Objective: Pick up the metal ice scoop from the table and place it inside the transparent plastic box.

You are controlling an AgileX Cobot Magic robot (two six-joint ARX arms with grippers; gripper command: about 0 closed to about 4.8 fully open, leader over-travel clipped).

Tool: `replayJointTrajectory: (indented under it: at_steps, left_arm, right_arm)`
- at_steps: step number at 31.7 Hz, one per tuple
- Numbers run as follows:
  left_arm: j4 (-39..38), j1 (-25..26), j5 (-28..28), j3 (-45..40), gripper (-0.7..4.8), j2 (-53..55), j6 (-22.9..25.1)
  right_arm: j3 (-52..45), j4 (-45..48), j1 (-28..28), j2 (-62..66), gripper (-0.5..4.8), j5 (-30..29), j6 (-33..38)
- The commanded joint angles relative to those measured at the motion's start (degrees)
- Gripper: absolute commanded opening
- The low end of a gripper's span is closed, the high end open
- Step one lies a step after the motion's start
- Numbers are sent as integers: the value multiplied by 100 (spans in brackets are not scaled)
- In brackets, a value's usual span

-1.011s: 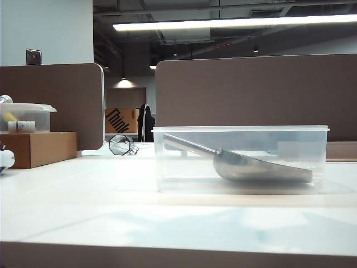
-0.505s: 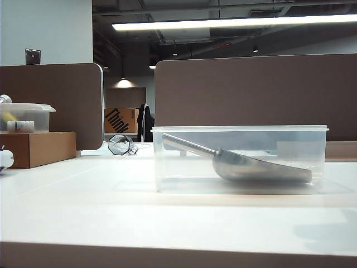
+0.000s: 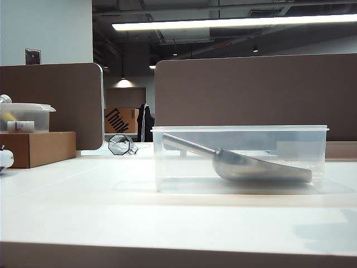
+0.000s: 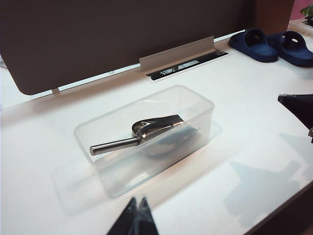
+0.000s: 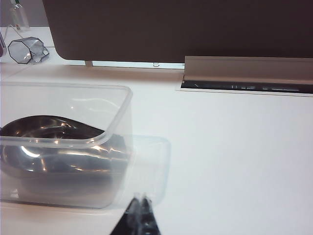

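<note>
The metal ice scoop (image 3: 262, 167) lies inside the transparent plastic box (image 3: 240, 129) on the white table (image 3: 83, 212), with its rod handle leaning up toward the box's left end. In the left wrist view the scoop (image 4: 146, 129) rests in the box (image 4: 205, 100), and my left gripper (image 4: 138, 199) hangs shut and empty above the table, short of the box's long side. In the right wrist view my right gripper (image 5: 142, 197) is shut and empty beside the box's end wall (image 5: 128, 98), the scoop's bowl (image 5: 44, 127) showing through it. Neither gripper appears in the exterior view.
A cardboard box (image 3: 36, 148) carrying a small lidded tub (image 3: 25, 117) stands at the far left. An octagonal glass object (image 3: 120, 144) sits behind. Brown partitions (image 3: 251, 95) close the back. Blue slippers (image 4: 274, 41) lie on the table's far corner, near a cable slot (image 4: 186, 63).
Shadows on the near tabletop have shifted, with a faint one now at the right front. The scoop and box have not moved.
</note>
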Motion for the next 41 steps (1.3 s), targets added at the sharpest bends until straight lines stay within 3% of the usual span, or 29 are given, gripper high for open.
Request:
replayJointTrajectory:
  at_steps: [1,8,10,12,15,20,22,24,28,35,41]
  left_arm:
    - [28,-7,-33,20,-6,0,-33]
    - [28,79,-28,20,-6,-7,-28]
    - [17,350,-26,20,-6,-57,229]
    - [-22,874,79,20,-6,-59,479]
    - [-50,2087,570,-20,-6,-120,369]
    - [-44,4940,3399,-219,-6,-245,339]
    - [-17,6067,4212,-348,-6,-271,358]
    - [144,7018,4433,-533,-5,-396,385]
    - [929,8435,4494,-1056,-6,-612,398]
    - [2546,9772,4916,-2337,-6,-1473,264]
    - [2905,9995,5176,-3274,-6,-2474,184]
  right_arm:
    - [4,74,7,2,-1,-4,-11]
    - [4,74,4,2,-1,-4,-9]
    - [4,74,4,2,-1,-4,-11]
    - [4,74,4,2,-1,-4,-11]
    - [4,74,4,2,-1,-4,-11]
    - [4,74,7,2,-1,-4,-11]
    - [4,72,7,2,-1,-4,-11]
    - [4,72,7,2,-1,-9,-11]
    - [4,61,4,2,-1,-4,-9]
    - [4,59,4,2,-1,-4,-11]
    - [4,59,7,2,-1,-2,-9]
